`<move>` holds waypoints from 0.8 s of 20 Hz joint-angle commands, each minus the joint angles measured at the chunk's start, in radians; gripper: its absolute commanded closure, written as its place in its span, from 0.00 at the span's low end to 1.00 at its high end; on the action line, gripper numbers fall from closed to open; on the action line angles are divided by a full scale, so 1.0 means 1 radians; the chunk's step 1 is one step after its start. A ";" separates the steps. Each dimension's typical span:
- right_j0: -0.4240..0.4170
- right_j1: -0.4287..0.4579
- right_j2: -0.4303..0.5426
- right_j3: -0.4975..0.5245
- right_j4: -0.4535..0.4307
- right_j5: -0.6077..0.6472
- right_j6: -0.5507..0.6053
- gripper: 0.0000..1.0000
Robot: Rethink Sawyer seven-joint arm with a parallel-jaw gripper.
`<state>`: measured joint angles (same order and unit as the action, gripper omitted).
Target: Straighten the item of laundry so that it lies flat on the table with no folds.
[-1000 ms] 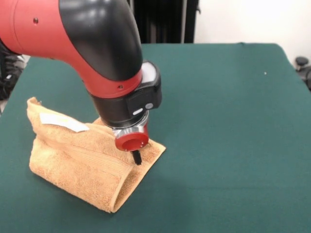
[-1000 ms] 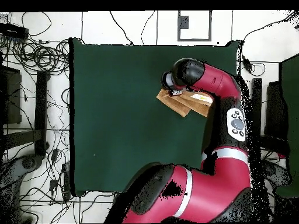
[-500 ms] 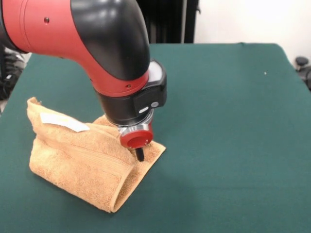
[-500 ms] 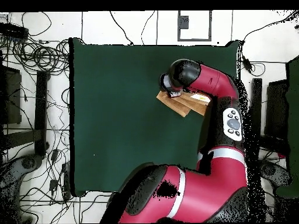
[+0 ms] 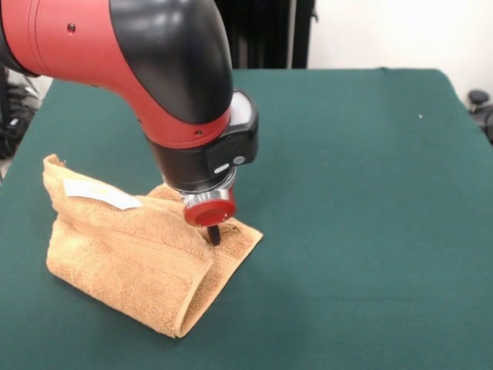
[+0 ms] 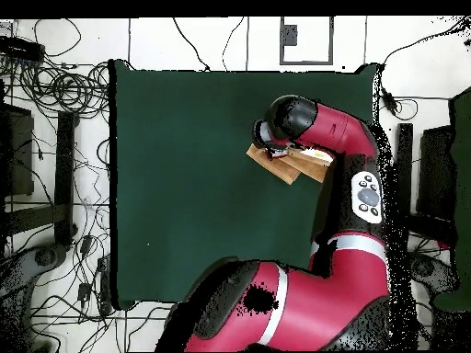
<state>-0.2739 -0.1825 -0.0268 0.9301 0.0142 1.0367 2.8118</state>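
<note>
A robotics laboratory is showing itself here, not a home or a laundry. A large red and black robot arm (image 6: pixel 342 175) is reaching over a table (image 6: pixel 184 184) that is wearing a dark green felt-like cover, set up as a test surface. Around the table, black cables (image 6: pixel 64 92) are trailing in loops across a pale tiled floor (image 6: pixel 221 41), and dark equipment stands (image 6: pixel 23 175) are crowding its sides. In the front view, a plain white wall (image 5: pixel 400 35) and black gear (image 5: pixel 258 35) are standing behind the table.
</note>
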 commanded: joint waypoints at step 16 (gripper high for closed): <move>0.025 0.036 0.058 0.110 0.052 -0.076 0.084 1.00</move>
<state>-0.2688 -0.1688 -0.0414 0.9301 0.0168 1.0365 2.8118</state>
